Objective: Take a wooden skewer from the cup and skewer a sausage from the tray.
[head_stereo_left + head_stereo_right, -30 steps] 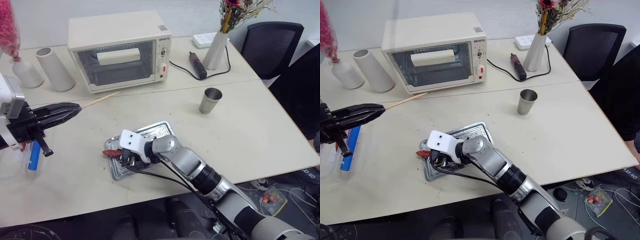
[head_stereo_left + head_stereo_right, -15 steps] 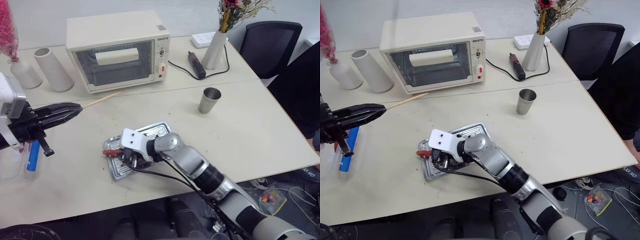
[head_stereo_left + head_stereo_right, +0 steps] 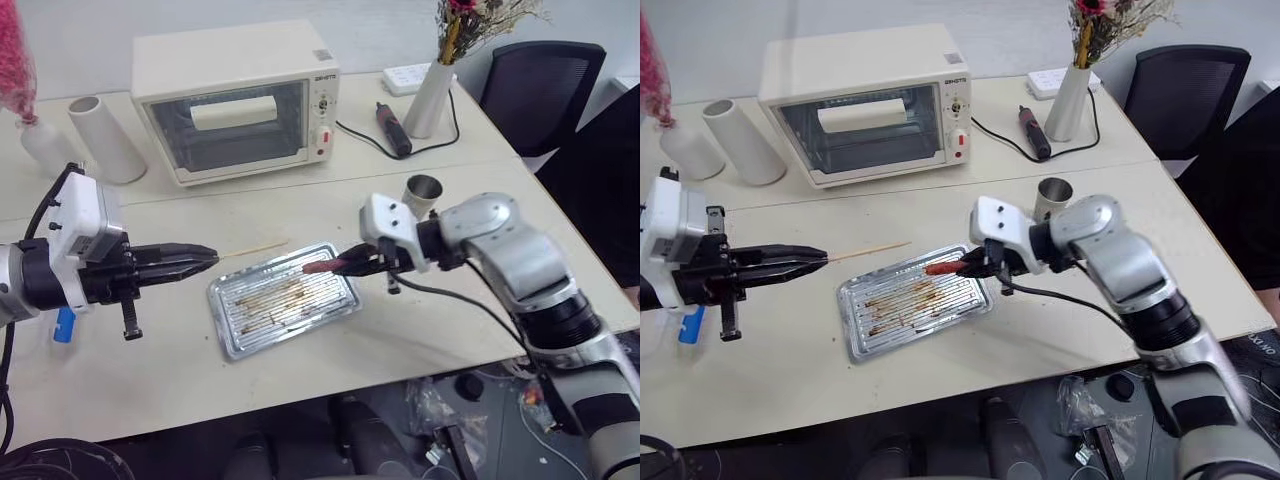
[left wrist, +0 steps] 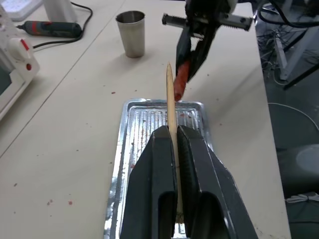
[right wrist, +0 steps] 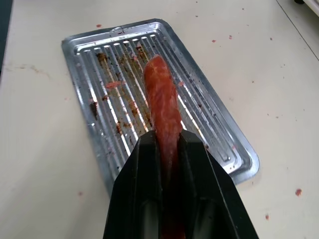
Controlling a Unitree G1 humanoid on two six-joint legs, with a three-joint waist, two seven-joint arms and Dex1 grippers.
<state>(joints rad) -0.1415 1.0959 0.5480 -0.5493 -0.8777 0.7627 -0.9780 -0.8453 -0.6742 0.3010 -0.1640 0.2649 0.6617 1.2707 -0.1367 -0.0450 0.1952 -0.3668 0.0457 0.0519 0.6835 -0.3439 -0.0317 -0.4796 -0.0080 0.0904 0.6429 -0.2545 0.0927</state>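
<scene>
Left of tray: left gripper [image 3: 207, 259] clamps the wooden skewer [image 3: 250, 248], tip aimed rightward.
Tray [image 3: 240, 325]: ribbed, grease-stained, nothing on it.
Above tray's right edge: right gripper [image 3: 342, 264] pinches the glossy red sausage [image 3: 317, 267], lifted clear.
Behind tray: toaster oven [image 3: 236, 98].
Right of tray: cup [image 3: 424, 193].

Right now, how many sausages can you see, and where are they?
1. The sausage is clamped in the right gripper, lifted above the tray's right end. The tray holds only grease stains. The cup interior isn't visible.
</scene>
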